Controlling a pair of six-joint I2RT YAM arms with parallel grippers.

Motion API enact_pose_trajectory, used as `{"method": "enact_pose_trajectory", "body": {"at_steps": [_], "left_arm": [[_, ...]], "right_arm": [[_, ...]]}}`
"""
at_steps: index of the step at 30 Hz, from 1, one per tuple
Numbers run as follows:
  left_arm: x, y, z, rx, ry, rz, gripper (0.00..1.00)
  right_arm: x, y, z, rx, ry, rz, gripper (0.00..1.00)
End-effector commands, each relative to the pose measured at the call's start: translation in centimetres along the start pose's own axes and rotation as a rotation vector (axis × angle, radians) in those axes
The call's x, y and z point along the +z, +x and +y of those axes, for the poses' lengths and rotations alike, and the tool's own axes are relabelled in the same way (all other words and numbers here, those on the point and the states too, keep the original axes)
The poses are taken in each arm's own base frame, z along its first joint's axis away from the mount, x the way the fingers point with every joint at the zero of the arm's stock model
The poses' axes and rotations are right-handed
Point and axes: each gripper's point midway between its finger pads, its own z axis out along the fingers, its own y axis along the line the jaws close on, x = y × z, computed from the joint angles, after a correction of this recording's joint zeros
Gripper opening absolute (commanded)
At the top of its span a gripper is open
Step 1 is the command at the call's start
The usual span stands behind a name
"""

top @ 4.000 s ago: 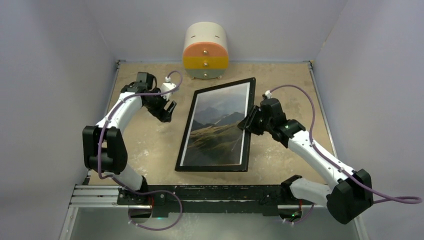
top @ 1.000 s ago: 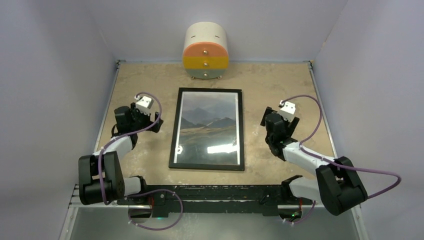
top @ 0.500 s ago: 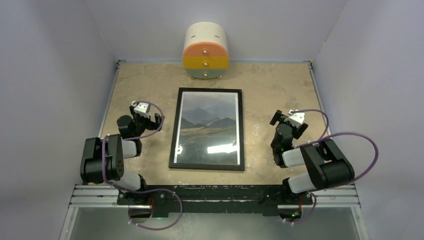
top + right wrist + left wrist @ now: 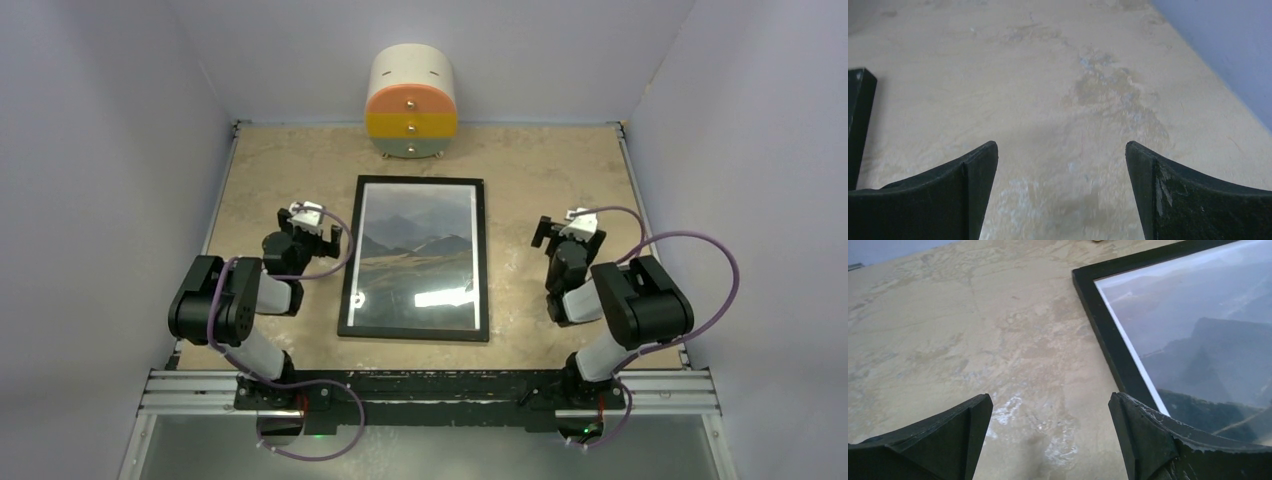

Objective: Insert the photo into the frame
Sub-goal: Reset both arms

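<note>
The black frame (image 4: 347, 258) lies flat in the middle of the table, front side up. Behind its glass shows the photo (image 4: 418, 250), a dusky mountain landscape with a bright glare near its lower edge. My left gripper (image 4: 318, 232) hovers just left of the frame, open and empty. In the left wrist view the frame's corner (image 4: 1098, 300) and the photo (image 4: 1208, 340) lie right of the spread fingers (image 4: 960, 422). My right gripper (image 4: 560, 228) sits right of the frame, open and empty, with a sliver of the frame (image 4: 859, 115) at its wrist view's left edge.
A small cream drawer unit (image 4: 412, 103) with orange, yellow and green fronts stands at the back centre. Pale walls close in the beige table (image 4: 270, 170) on three sides. A black rail (image 4: 420, 385) runs along the near edge, where both arms are folded low.
Four seconds ago the frame sat tilted with my right gripper holding its right edge; it then came to lie straight. Over the last half second both arms drifted slightly inward towards the frame, grippers still open.
</note>
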Motion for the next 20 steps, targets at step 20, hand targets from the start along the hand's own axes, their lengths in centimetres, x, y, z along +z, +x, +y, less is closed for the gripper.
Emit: {"method": "enact_pose_trajectory", "body": {"at_steps": [20], "left_arm": [[-0.14,-0.96,1.97,0.043,-0.112,-0.040,0.97]], "right_arm": [[1.77,-2.85,-0.39,0.088,-0.012,-0.061,0.99]]}}
